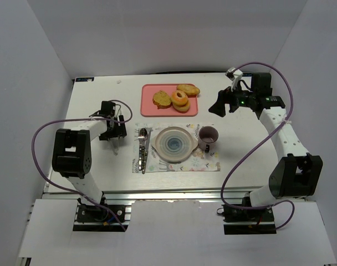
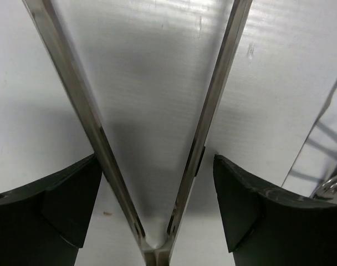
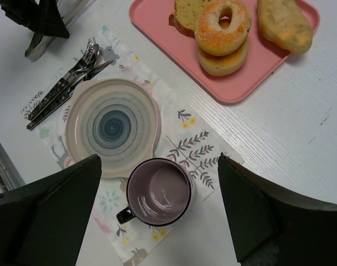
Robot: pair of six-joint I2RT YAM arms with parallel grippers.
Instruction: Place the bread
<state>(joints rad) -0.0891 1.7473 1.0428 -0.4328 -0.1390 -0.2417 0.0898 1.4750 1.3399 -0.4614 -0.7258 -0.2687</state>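
Bread (image 1: 162,98) on pink tray (image 1: 151,111) at far side, left gripper (image 2: 156,159) spread wide around tongs (image 2: 85,111), right gripper (image 3: 158,159) released above mug (image 3: 157,194)

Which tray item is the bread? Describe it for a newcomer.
Find the pink tray beyond the plate. The bread lies at its left end in the top view, next to the stacked doughnuts. It is the flat, irregular golden slice: no hole, unlike the doughnuts, and not the oval bun.
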